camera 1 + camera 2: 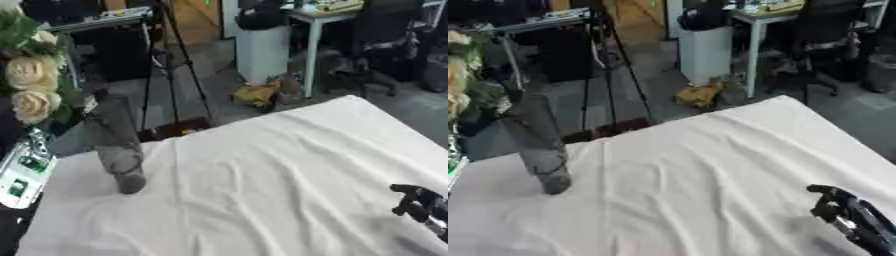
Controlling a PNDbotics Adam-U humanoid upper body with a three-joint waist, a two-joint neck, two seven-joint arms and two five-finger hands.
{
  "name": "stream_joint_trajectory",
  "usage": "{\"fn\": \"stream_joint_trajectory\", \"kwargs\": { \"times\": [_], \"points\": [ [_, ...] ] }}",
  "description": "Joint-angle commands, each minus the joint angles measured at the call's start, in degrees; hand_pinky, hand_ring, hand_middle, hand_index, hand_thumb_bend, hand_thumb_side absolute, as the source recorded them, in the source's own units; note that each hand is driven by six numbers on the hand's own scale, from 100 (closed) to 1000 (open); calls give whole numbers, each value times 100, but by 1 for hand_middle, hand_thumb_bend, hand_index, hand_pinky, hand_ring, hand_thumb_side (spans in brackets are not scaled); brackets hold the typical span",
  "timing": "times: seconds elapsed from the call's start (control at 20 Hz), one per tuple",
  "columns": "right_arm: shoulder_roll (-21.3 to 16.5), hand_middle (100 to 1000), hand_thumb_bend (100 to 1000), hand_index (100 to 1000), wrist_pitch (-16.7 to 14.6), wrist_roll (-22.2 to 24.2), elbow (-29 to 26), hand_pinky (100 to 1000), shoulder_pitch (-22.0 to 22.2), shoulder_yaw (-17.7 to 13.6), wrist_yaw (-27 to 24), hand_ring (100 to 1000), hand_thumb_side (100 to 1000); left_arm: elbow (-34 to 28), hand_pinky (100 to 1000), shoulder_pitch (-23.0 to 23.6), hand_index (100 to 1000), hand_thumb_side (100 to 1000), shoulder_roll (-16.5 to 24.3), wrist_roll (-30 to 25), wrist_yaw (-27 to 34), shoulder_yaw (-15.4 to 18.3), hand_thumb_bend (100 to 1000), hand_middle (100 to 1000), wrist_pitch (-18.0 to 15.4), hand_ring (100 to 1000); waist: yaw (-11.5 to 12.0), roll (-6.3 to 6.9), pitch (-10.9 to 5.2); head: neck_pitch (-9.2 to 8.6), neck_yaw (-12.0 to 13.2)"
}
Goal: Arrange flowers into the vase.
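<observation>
White cloth [262, 190], creased w/ soft folds, covered the worktop; it ran askew across both views, far corner toward upper right.

On its left side stood the vase [118, 150]: grey, see-through, prob. glass or clear plastic, tall and flared, wide at the mouth and narrowing to a small dark foot resting on the cloth. It leaned a bit in the view, upright on its base as far as we could tell.

The flowers [31, 87] were cream-yellow roses, round and full-petalled, w/ dark green leaves around them, at the far left edge just beside the vase mouth. We couldn't tell whether the stems sat inside the vase or were only next to it; the lower part was hidden by leaves and the vase wall.

A white device w/ green panels [22, 175] showed at the left edge below the blooms, near the vase foot; it was the left robot hand.

The right robot hand [846, 212] came in at the lower right corner, black w/ silver bits, over the cloth. Its fingers looked bent, but it was open; nothing visible in it. It was well apart from the vase and flowers, on the opposite side of the worktop.

Left robot hand: partly visible at the left edge.
</observation>
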Motion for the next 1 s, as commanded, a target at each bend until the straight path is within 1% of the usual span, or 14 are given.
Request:
{"fn": "stream_joint_trajectory", "kwargs": {
  "times": [0.05,0.25,0.45,0.5,0.8,1.0],
  "points": [
    [-86,441,655,829,13,-6,-142,694,-70,-48,17,980,754,-168,632,-69,784,842,235,-30,24,-6,1000,596,1,759,7,-124,-156,-73,-11],
    [-84,441,656,829,7,-10,-135,694,-76,-50,20,980,753,-222,632,-38,784,838,247,-29,41,-9,1000,596,-8,759,9,-133,-150,-72,-16],
    [-86,440,657,829,-1,-12,-126,694,-90,-50,25,979,750,-394,633,56,784,821,279,-1,52,-42,1000,601,-35,761,25,-137,-131,-80,-23],
    [-87,440,658,829,-3,-14,-124,694,-94,-52,25,979,749,-455,632,88,784,804,283,10,62,-47,1000,605,-41,762,34,-140,-124,-82,-28],
    [-79,440,656,828,-11,-24,-125,694,-109,-58,22,979,752,-1023,632,376,783,768,323,35,210,-154,1000,610,-128,766,110,-145,-102,-91,-33],
    [-67,440,655,828,1,-26,-141,694,-112,-63,27,979,754,-1385,631,564,783,766,337,-7,312,-220,1000,610,-125,767,146,-150,-92,-99,-43]
  ]
}}
